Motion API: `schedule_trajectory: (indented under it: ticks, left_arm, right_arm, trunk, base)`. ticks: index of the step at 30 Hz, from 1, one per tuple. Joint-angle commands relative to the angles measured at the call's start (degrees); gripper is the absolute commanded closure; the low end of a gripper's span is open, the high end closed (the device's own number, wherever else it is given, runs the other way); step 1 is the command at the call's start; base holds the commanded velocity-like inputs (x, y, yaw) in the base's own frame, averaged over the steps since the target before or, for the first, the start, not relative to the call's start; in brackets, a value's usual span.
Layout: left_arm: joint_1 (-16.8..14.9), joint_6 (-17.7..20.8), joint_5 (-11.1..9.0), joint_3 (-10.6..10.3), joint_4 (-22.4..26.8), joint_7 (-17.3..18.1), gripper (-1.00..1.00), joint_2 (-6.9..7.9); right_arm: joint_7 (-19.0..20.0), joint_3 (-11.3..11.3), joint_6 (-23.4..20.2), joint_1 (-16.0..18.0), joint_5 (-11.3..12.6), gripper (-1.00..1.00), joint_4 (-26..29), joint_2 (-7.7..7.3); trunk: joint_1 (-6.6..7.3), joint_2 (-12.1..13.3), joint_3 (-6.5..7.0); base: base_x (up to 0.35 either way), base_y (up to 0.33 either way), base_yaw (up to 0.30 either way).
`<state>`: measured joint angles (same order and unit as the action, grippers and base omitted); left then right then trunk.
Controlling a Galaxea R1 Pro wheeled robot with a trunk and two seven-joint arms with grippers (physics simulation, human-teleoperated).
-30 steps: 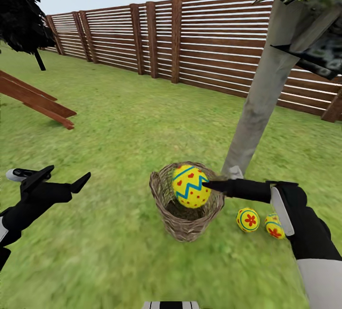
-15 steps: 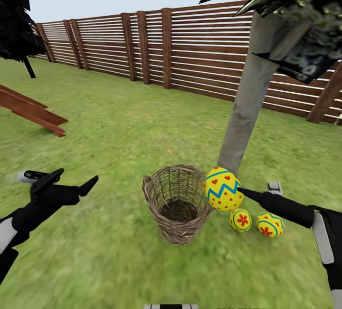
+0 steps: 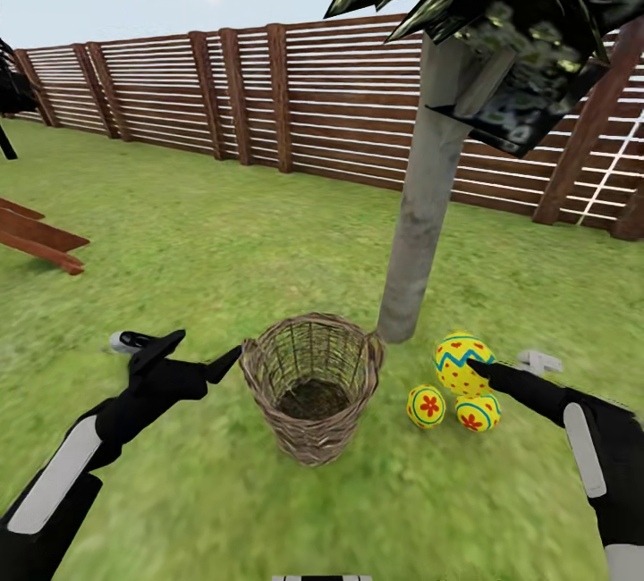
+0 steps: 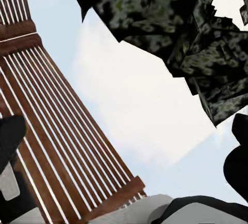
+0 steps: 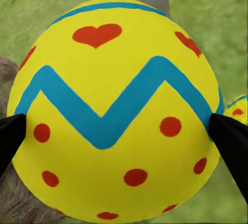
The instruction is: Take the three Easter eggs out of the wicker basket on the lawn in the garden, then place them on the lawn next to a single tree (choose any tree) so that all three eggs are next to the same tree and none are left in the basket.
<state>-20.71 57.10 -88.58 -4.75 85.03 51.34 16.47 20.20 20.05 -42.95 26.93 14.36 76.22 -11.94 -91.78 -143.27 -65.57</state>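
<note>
1. Far left, the left gripper [image 3: 213,357] on its black arm just hangs over the bright green grass lawn [image 3: 224,241], jaws spread apart with nothing in them. It's close to the basket's left rim but I'd leave it parked there; this step doesn't need it.

2. Next over, the small brown woven wicker basket [image 3: 311,389] stands upright and looks empty down to the bottom, so nothing more to fetch from it.

3. Behind and right of it is the tree with the thick pale grey trunk [image 3: 419,206] and dark blocky leaves. Two small yellow eggs with red flowers [image 3: 427,406] [image 3: 478,413] already lie on the grass near its foot.

4. The right gripper [image 3: 472,366] has its jaws clamped on the third yellow egg with the blue zigzag and red hearts [image 5: 116,110], held just above those two.

5. Doing it well, I reckon: lower it onto bare grass beside the pair, not on top of them, so nothing gets knocked rolling. Let go only once it's touching the ground, then lift straight away.
</note>
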Motion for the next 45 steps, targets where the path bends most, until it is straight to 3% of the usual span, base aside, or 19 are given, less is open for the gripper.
schedule_trajectory:
  ticks: [1,3,4,6,8,9,11,12,13,15,17,20,26,31,45]
  left_arm:
    - [-0.03,0.21,0.01,-0.13,-0.03,-2.93,-1.0,-0.96]
    - [-0.03,0.23,0.22,-0.14,-0.03,-9.42,-1.0,-3.98]
    - [-0.03,0.14,1.09,-0.24,-0.04,-12.36,-1.0,-6.35]
    - [-0.08,0.12,4.22,-0.24,-0.04,-14.95,-1.0,-8.56]
    - [-0.11,0.18,7.38,-0.27,-0.05,-16.2,-1.0,-12.76]
    - [-0.12,0.19,8.78,-0.54,-0.04,-16.32,-1.0,-13.98]
    - [-0.17,0.21,11.24,-3.47,-0.04,-16.45,-1.0,-15.02]
    - [-0.27,0.14,11.92,-5.03,-0.09,-16.69,-1.0,-15.75]
    - [-0.42,0.16,12.14,-5.53,-0.07,-19.99,-1.0,-17.28]
    - [-0.63,0.2,12.19,-7.22,-0.04,-23.82,-1.0,-18.8]
    - [-1.26,0.2,12.2,-9.69,-0.02,-25.19,-1.0,-19.32]
    - [-1.61,0.13,12.2,-10.83,0.02,-25.54,-1.0,-19.48]
    - [-1.77,0.15,12.2,-11.0,0.06,-25.42,-1.0,-19.62]
    - [-1.79,-0.04,12.2,-11.02,0.11,-25.33,-1.0,-19.55]
    - [-2.21,-0.06,12.2,-11.0,0.33,-25.32,-1.0,-19.55]
  right_arm:
    - [-0.92,-1.77,0.54,0.05,-0.26,1.0,-0.22,0.13]
    - [-5.19,-5.19,1.15,0.05,-0.84,1.0,-0.38,0.2]
    - [-14.97,-6.23,1.44,0.05,-1.34,1.0,-0.3,0.18]
    - [-17.39,-6.29,2.05,0.05,-1.48,1.0,-0.05,0.1]
    - [-18.67,-6.39,2.6,0.05,-1.84,1.0,-0.12,0.17]
    - [-20.06,-6.41,3.09,0.05,-2.38,1.0,-0.1,0.21]
    - [-24.98,-6.6,6.09,0.05,-3.38,1.0,-0.09,0.28]
    - [-28.51,-8.25,7.91,0.05,-3.61,1.0,-0.1,0.3]
    - [-31.91,-10.37,8.56,0.05,-3.71,1.0,-0.14,0.26]
    - [-33.75,-10.96,8.72,0.05,-3.72,1.0,-0.23,0.29]
    - [-34.17,-11.56,8.75,0.05,-3.69,1.0,-0.22,0.33]
    - [-34.33,-11.89,8.78,0.05,-3.72,1.0,-0.29,0.32]
    - [-34.52,-12.05,8.96,0.05,-3.8,1.0,-0.64,0.43]
    - [-34.6,-12.05,12.78,0.05,-3.55,1.0,-1.42,0.43]
    - [-34.52,-12.05,12.98,0.05,-3.63,1.0,-1.53,0.51]
  trunk:
    - [0.01,-0.02,0.01]
    - [0.01,-0.02,0.11]
    - [0.01,-0.02,0.17]
    - [0.01,-0.02,0.27]
    - [0.01,-0.02,0.37]
    - [0.01,-0.02,0.43]
    - [0.01,-0.02,0.53]
    - [0.01,-0.02,0.58]
    - [0.01,-0.02,0.64]
    - [0.01,-0.02,0.74]
    - [0.01,-0.02,0.85]
    - [0.01,-0.02,1.0]
    - [0.01,-0.02,1.32]
    - [0.01,-0.02,1.58]
    - [0.01,-0.02,2.31]
  base:
    - [0.0,-0.001,-0.26]
    - [0.0,0.0,-0.266]
    - [0.0,0.0,-0.268]
    - [0.0,0.0,-0.269]
    - [0.0,0.0,-0.269]
    - [0.0,0.0,-0.269]
    - [0.0,0.0,-0.269]
    - [0.0,0.0,-0.269]
    - [0.0,0.0,-0.269]
    - [0.0,0.0,-0.269]
    - [0.0,0.0,-0.269]
    - [0.0,0.0,-0.269]
    - [0.0,0.0,-0.269]
    - [0.0,0.0,-0.269]
    - [0.0,0.0,-0.269]
